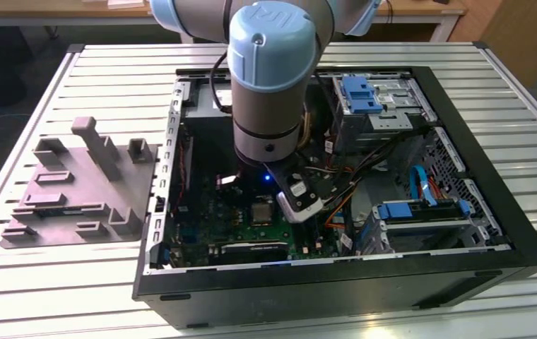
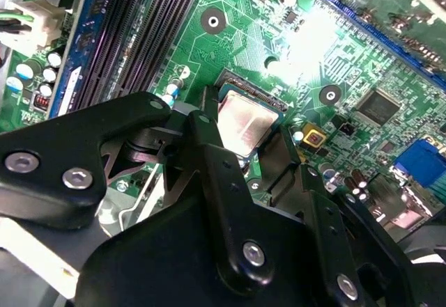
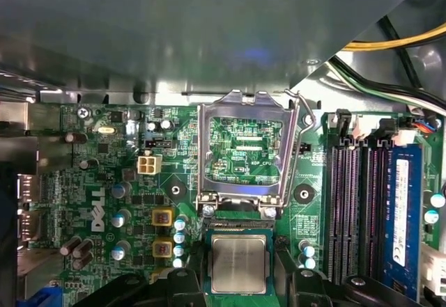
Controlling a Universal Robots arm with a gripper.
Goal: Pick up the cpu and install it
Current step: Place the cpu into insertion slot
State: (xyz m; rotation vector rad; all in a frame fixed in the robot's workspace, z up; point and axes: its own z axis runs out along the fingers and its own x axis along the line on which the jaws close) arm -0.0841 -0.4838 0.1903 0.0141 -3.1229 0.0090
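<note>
The slatted bench (image 1: 61, 296) carries one open black computer case (image 1: 494, 233) lying on its side. One grey tray (image 1: 61, 212) with upright blocks sits beside it on the exterior view's left. The single arm (image 1: 268, 78) reaches down into the case over one green motherboard (image 3: 118, 182). Two blue drive brackets (image 1: 358, 92) sit toward the exterior view's right.

On the board, one metal socket frame (image 3: 205, 147) stands hinged open, with board showing through its window. Just beside its hinge lies the one cpu (image 3: 239, 264), flat in the black socket with its silvery top facing up. Being square, it has no long axis, and its edges run parallel to the frame's sides. One blue memory stick (image 3: 404, 209) stands well apart from it.

The gripper (image 2: 244, 122) sits over the cpu. Its two black fingers (image 2: 209, 157) are closed on the chip, one against each opposite edge.
</note>
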